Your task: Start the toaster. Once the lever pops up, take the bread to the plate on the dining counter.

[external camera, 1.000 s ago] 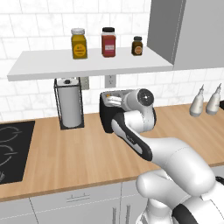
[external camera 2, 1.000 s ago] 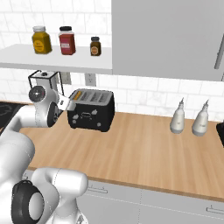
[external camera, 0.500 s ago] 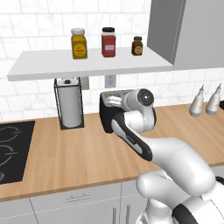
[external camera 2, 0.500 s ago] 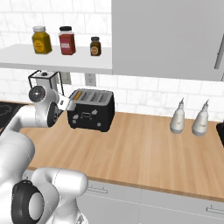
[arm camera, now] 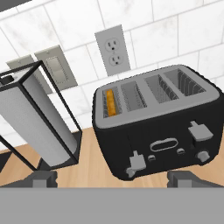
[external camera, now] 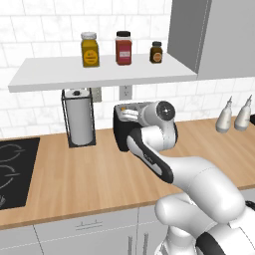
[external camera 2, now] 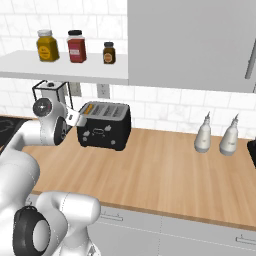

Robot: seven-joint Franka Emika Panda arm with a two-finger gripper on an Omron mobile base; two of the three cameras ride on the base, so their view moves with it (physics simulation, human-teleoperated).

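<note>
Hovering wide-open, gripper point(arm camera: 113, 178) faces toaster point(arm camera: 159, 127) beside paper-towel holder point(arm camera: 37, 120)

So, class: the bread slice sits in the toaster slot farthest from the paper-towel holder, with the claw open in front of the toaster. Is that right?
Not quite. The hand view shows the bread in the toaster slot nearest the paper-towel holder, not the farthest. The rest holds: the claw is open in front of the toaster.

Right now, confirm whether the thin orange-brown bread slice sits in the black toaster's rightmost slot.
No: the bread slice sits in the toaster's leftmost slot.
</note>
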